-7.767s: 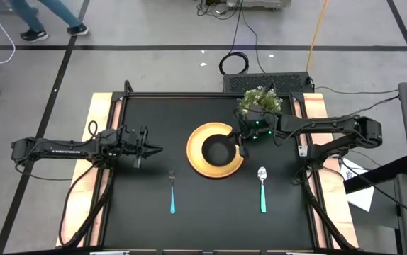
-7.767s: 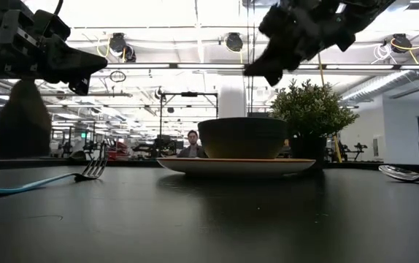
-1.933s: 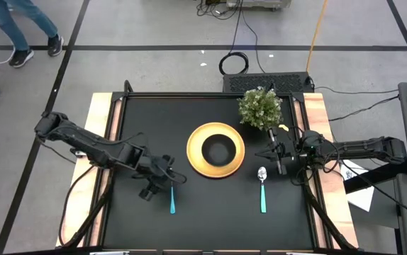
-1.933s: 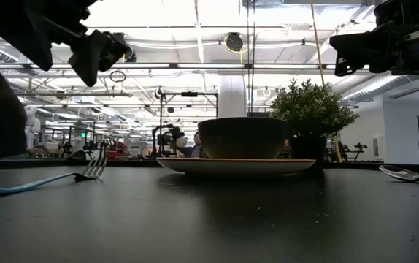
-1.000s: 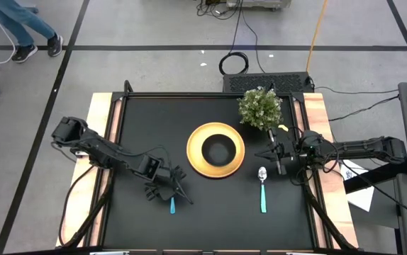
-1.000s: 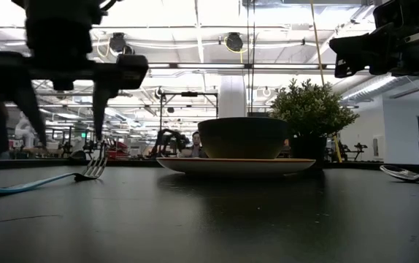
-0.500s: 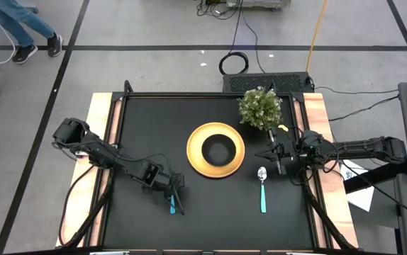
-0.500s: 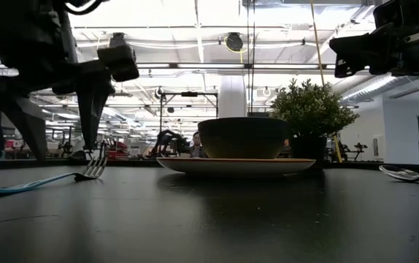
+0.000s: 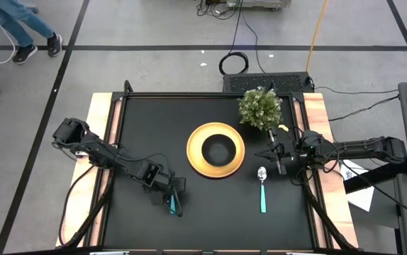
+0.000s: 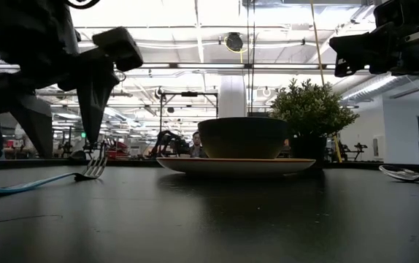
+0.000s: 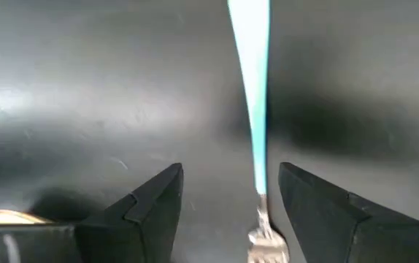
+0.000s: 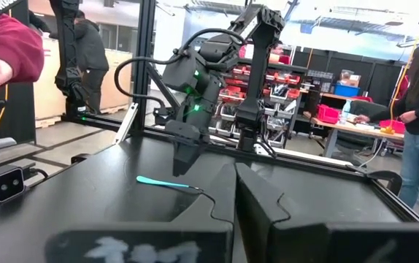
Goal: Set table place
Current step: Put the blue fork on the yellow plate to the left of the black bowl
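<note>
— Fork point(image 9: 172, 201), teal handle: flat on table point(image 9: 132, 127), left of yellow plate point(image 9: 215, 149), black bowl point(image 9: 217, 150) at plate's centre.
— Left gripper point(image 9: 176, 197)?
— Lowered over fork, fingers point(image 11: 150, 212) spread, straddling handle, not gripping.
— Right gripper point(image 9: 275, 156)?
— Parked beside spoon point(image 9: 261, 188), near plant point(image 9: 260, 107); fingers point(image 12: 268, 206) pressed together, holding nothing.

No text, label, brand, number or sign could be read anywhere in these views. A few pale letters showed at one corner of the right wrist view, but they were cut off and too unclear to make out, and what they stood on could not be told.
</note>
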`<action>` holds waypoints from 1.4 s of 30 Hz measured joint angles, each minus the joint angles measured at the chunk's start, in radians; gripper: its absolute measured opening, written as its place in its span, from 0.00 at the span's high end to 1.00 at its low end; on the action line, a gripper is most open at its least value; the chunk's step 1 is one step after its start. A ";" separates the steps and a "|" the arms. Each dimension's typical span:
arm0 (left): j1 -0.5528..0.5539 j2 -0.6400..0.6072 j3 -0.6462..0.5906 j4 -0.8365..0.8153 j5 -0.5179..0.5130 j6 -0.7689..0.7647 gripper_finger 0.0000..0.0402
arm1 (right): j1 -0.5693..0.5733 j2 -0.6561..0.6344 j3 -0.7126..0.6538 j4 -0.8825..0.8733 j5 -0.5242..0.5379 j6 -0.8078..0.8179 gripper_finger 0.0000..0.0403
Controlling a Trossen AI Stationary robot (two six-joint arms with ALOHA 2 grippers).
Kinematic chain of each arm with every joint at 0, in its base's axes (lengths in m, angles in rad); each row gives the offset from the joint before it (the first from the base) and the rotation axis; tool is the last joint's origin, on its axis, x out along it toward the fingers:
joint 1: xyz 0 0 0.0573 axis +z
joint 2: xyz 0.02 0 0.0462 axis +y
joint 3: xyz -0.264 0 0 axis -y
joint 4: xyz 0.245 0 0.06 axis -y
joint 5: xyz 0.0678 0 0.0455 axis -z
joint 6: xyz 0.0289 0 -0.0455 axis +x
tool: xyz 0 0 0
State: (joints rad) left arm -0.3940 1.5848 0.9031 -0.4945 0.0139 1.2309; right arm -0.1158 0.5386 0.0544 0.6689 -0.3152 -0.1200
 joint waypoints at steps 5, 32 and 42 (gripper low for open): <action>-0.001 0.010 0.000 0.041 0.020 -0.013 0.42 | 0.000 0.000 0.000 0.000 0.000 0.000 1.00; 0.020 0.109 0.002 0.003 0.047 0.006 0.49 | 0.000 0.006 0.000 0.008 0.004 0.002 1.00; 0.056 0.111 0.000 0.019 0.075 -0.079 0.71 | 0.000 0.006 0.000 0.008 0.005 0.000 1.00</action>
State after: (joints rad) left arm -0.3377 1.6962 0.9028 -0.4756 0.0889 1.1516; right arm -0.1158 0.5446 0.0544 0.6769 -0.3107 -0.1196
